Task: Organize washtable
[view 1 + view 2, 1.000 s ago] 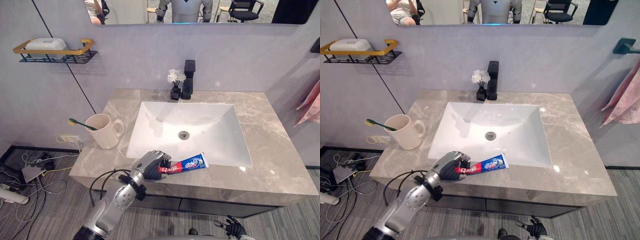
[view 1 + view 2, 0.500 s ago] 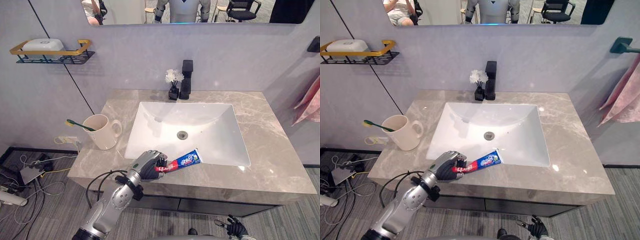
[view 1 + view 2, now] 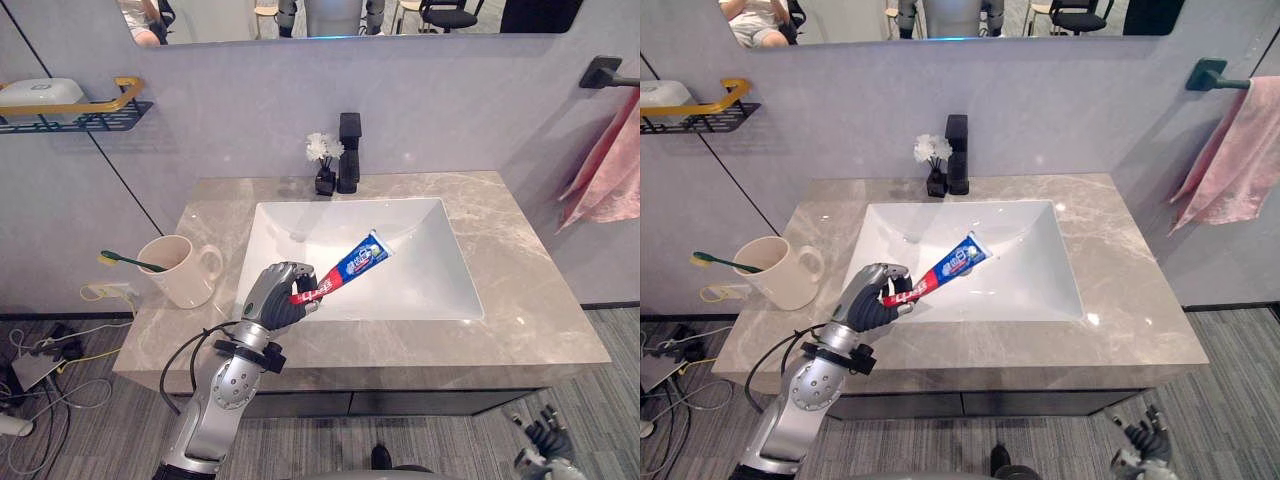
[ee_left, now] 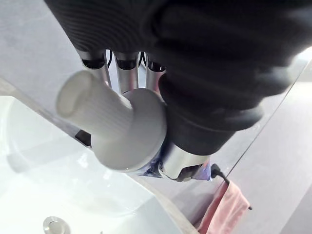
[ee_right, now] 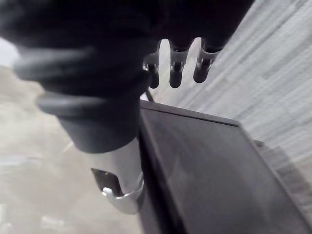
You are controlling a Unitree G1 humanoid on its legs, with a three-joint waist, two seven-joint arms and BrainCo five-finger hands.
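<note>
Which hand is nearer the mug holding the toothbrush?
Left. The left hand holds toothpaste just right of the mug; the right hand hangs below the counter at the far end.

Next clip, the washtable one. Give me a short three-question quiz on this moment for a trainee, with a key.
1. True or false: the toothpaste tube lies flat on the counter.
2. Where does the green toothbrush sit? A) in the mug B) beside the faucet C) on the wall shelf
3. Fill in: the tube is gripped by the robot's ____ hand.

Key
1. False: the left hand holds it tilted up over the white basin.
2. A.
3. Left. The right hand hangs open, below the counter.
</note>
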